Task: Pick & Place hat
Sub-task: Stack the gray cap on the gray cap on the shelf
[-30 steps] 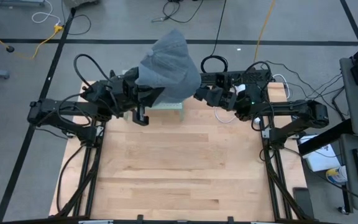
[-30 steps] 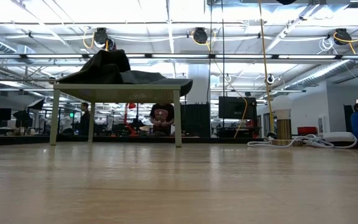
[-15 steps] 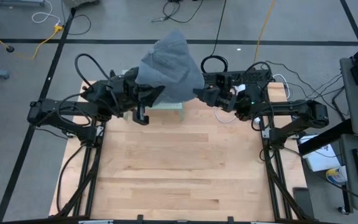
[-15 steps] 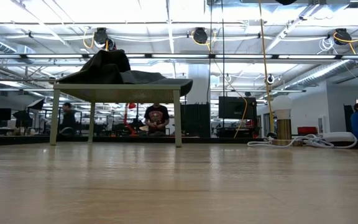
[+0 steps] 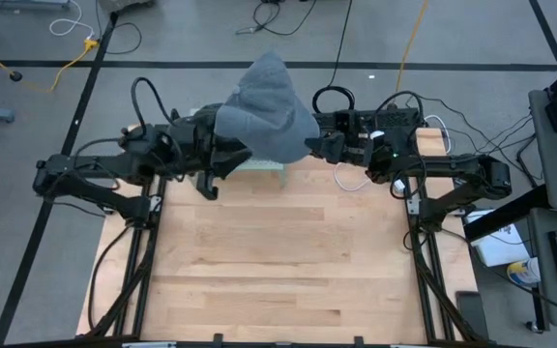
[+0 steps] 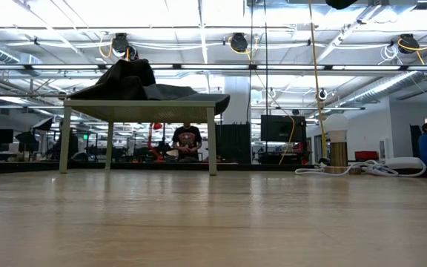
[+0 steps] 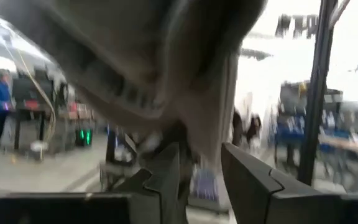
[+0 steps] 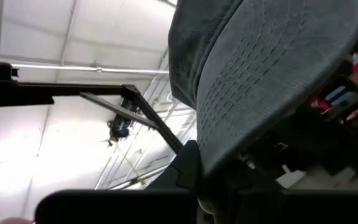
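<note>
1. The wooden table (image 5: 278, 261) is mostly bare; both arms reach to its far edge.
2. A small stand (image 6: 139, 107) sits there, seemingly as the spot for the drop.
3. The grey hat (image 5: 267, 108) is up above the stand, strung between the arms.
4. The right gripper (image 5: 314, 147) is clenched on the brim, carrying it.
5. The left gripper (image 7: 197, 165) has let go, fingers parted around a fold of the hat.

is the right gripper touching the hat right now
Touching. The right wrist view shows the right gripper shut on the edge of the grey hat, its fabric pinched between the fingers.
</note>
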Robot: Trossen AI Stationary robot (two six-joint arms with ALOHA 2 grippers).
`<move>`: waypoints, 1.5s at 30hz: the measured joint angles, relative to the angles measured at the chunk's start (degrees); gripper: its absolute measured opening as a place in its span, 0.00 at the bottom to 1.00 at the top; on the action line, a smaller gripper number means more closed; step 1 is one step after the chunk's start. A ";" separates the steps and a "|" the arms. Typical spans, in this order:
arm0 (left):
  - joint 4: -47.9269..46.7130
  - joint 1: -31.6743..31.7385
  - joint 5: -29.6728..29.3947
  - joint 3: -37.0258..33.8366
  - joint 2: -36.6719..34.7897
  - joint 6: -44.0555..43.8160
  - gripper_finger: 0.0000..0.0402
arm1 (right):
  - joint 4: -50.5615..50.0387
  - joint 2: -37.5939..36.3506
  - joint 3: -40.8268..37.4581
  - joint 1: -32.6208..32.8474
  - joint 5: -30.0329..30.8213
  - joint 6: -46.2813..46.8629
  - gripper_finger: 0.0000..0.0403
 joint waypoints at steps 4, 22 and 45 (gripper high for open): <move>-11.72 0.00 1.53 -0.01 -4.94 -2.37 0.34 | 0.00 -0.02 0.00 -2.13 -3.15 4.89 0.01; -35.09 -0.04 1.89 0.00 -20.38 -14.88 0.35 | -24.14 -1.44 0.00 -11.96 -17.85 17.76 0.01; -36.60 -0.07 6.14 0.00 -19.83 -17.41 0.35 | -35.46 -2.69 0.01 -25.60 -30.45 17.28 0.01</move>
